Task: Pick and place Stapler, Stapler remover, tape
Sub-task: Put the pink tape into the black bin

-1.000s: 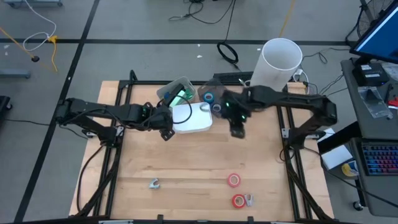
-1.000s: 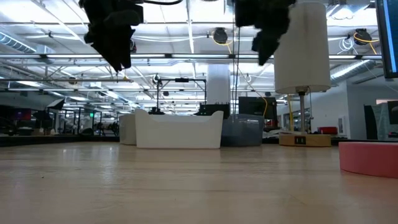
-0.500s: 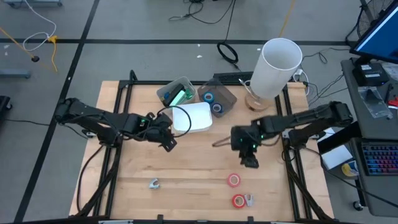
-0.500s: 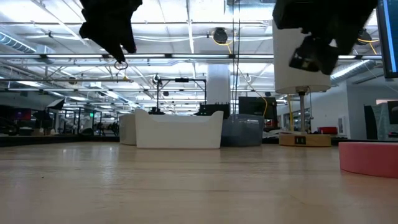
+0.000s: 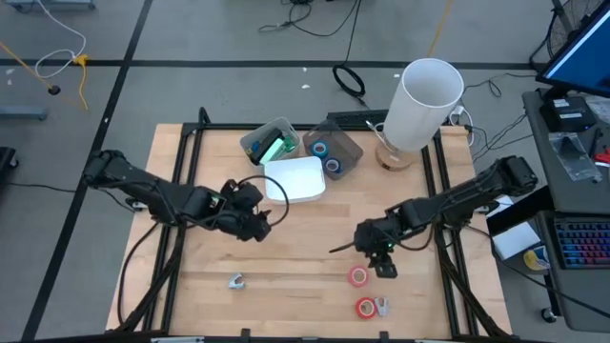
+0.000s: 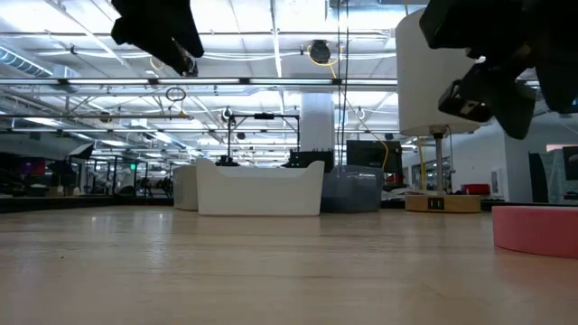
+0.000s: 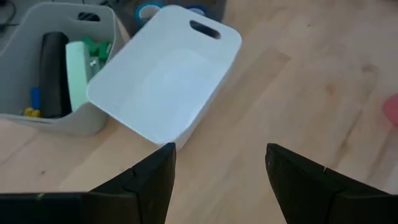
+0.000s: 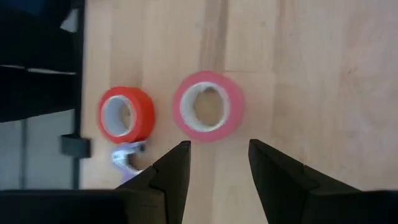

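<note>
Tape is what the right gripper (image 5: 384,268) now hangs over: a pink roll (image 5: 358,276) lies on the wooden table (image 5: 286,257) just below its fingertips, and a red roll (image 5: 365,307) lies a little nearer the front edge with a small metal clip (image 5: 381,306) touching its side; in the right wrist view the pink roll (image 8: 208,106) sits beyond the two dark fingers (image 8: 168,171), which stand apart with nothing between them, the red roll (image 8: 126,114) beside it; a second ago this gripper was up by the bins at the back of the table, and half a second ago it was midway, so it has swung forward and down toward the front; two blue rolls (image 5: 327,157) rest in the clear bin (image 5: 348,145) at the back, beside the white bin (image 5: 297,178) and the grey bin (image 5: 259,140) holding green and dark things; the left gripper (image 5: 262,222) has drawn back from the white bin's edge toward the table's middle, its fingers (image 7: 146,180) spread wide and empty, the white bin (image 7: 168,78) ahead of them in the left wrist view; a small grey metal piece (image 5: 235,281) lies alone near the front left; whether it is the staple remover cannot be told; a tall white cylinder (image 5: 421,103) stands at the back right.
</note>
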Available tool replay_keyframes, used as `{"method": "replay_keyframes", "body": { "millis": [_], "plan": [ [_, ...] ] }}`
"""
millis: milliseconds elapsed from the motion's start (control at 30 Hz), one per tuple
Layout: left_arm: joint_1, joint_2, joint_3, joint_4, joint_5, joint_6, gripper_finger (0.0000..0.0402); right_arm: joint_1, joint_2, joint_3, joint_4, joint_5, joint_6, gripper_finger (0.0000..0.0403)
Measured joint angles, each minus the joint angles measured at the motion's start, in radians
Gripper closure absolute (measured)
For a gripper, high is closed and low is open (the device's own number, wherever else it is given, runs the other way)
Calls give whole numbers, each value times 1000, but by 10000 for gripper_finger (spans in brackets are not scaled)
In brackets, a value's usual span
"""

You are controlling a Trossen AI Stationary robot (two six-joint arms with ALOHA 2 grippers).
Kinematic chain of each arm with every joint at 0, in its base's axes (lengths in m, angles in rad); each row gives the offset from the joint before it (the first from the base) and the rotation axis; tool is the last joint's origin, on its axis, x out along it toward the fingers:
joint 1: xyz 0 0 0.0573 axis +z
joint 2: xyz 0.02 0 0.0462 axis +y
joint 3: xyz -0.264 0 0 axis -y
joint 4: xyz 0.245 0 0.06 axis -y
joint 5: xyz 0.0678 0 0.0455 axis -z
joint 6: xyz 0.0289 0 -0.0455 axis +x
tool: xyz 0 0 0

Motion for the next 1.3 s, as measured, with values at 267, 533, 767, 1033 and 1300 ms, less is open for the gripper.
{"method": "replay_keyframes", "body": {
  "millis": [267, 533, 767, 1033, 1300],
  "plan": [
    [-32, 0, -163, 269, 25, -16, 153, 2, 80, 0, 52, 3, 11, 248],
    [-61, -13, -340, 490, 64, -43, 153, 0, 125, 0, 81, 7, 59, 248],
    [-55, -73, -411, 558, 94, 23, 153, 2, 125, 0, 111, 13, 155, 248],
    [-18, -277, -530, 579, 145, 132, 153, 3, 125, 1, 109, 84, 337, 248],
    [-19, -493, -648, 572, 180, 167, 153, 68, 125, 0, 75, 112, 510, 248]
  ]
}}
